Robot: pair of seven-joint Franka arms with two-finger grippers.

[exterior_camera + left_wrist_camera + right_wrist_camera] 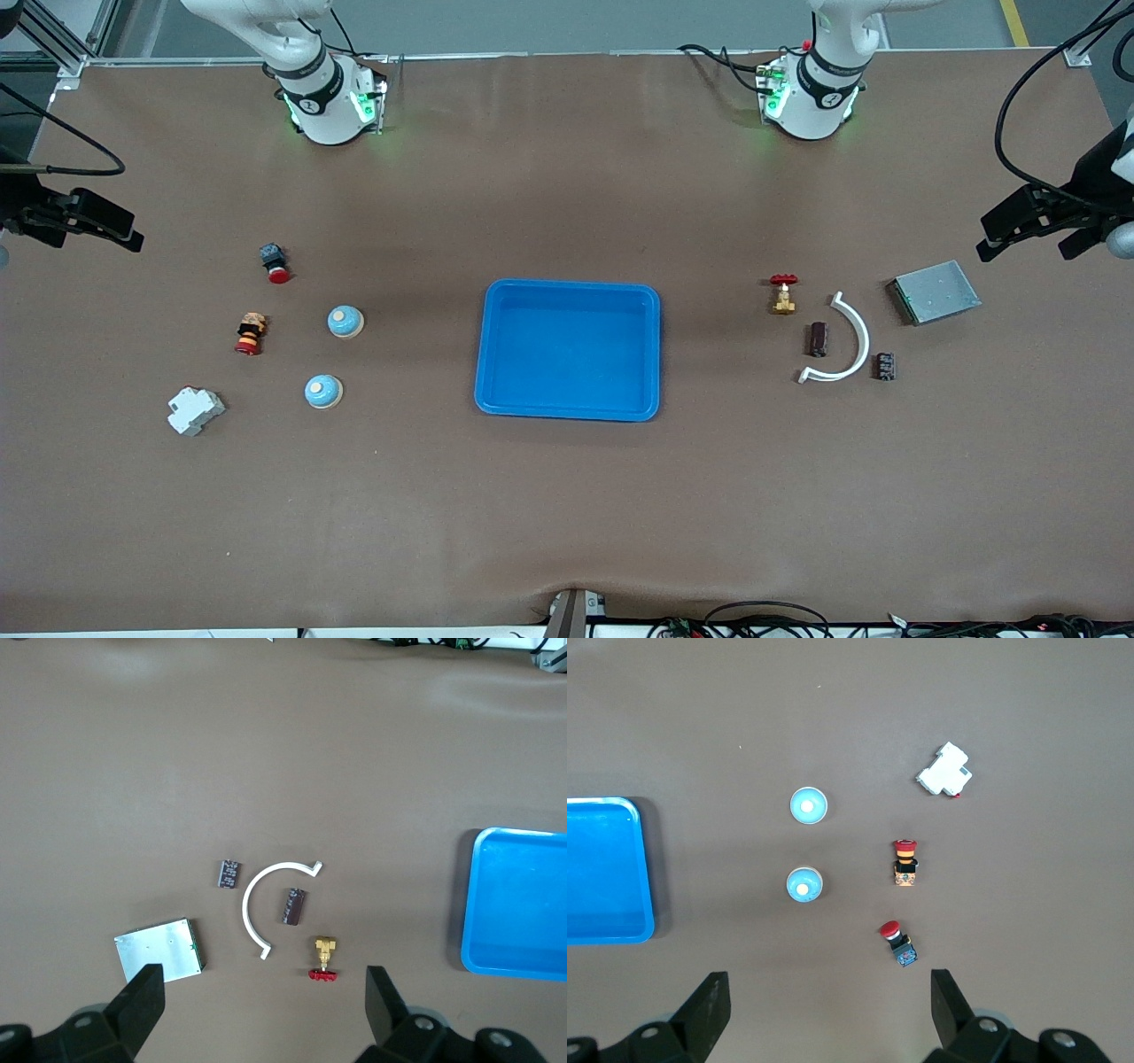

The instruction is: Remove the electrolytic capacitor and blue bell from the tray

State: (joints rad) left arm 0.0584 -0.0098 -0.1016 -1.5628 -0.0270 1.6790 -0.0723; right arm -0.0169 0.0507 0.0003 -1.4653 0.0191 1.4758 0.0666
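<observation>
Two dark cylindrical capacitors lie toward the left arm's end of the table, one (818, 338) (294, 905) inside a white arc and one (885, 365) (230, 873) just outside it. Two light-blue dome bells (345, 321) (323, 391) stand toward the right arm's end; the right wrist view shows both (803, 885) (807, 805). An empty blue tray (567, 350) sits mid-table. My left gripper (264, 979) hangs open high over the table near the valve. High over bare table beside the red buttons, my right gripper (828, 983) is open too. Neither holds anything.
Around the capacitors lie a white arc (861, 341), a brass valve with a red handle (783, 294) and a grey metal plate (935, 291). Near the bells are a red push button (275, 263), a red and orange button (250, 333) and a white breaker (195, 411).
</observation>
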